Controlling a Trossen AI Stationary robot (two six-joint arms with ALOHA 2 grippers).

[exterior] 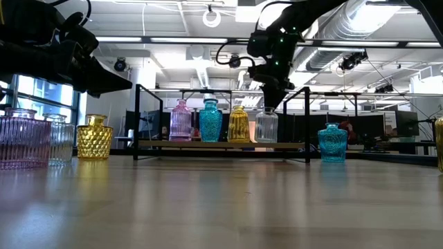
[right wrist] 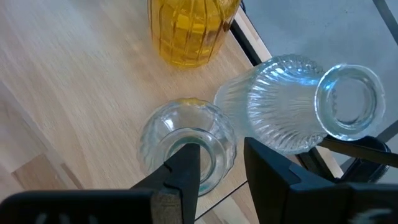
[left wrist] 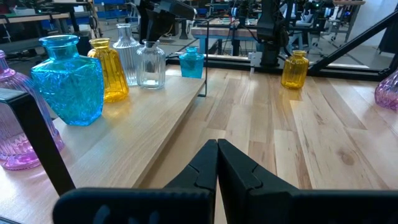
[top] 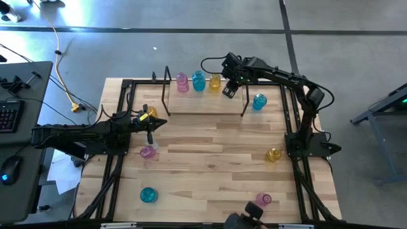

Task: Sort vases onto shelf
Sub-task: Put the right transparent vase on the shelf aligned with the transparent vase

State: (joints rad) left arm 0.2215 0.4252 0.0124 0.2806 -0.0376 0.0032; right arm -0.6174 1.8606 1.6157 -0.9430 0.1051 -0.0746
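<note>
The black-framed shelf (top: pixel 203 107) stands at the table's far middle. On its board stand a pink vase (top: pixel 182 82), a teal vase (top: pixel 198 81), a yellow vase (top: pixel 215 81) and a ribbed clear vase (right wrist: pixel 292 106). At the row's right end stands a second clear vase (right wrist: pixel 155 143), with my right gripper (right wrist: pixel 222 155) coming down on its mouth, still part open. In the high view that arm hides both clear vases. My left gripper (top: pixel 154 127) is shut, level and empty at the table's left side. My right gripper is part open astride the clear vase's rim (right wrist: pixel 219 158). One finger (right wrist: pixel 186 165) reaches into the mouth and the other stands outside the neck. The fingers come steeply from above, slanting from the table's right. The vase stands upright with its base on the shelf board (exterior: pixel 266 142).
Loose vases stand on the table: yellow (top: pixel 148 114) by the left gripper, pink (top: pixel 148 151), teal (top: pixel 148 194), teal (top: pixel 259 102) right of the shelf, yellow (top: pixel 273 154), pink (top: pixel 263 200). A black rail frame (top: pixel 121 127) edges the table.
</note>
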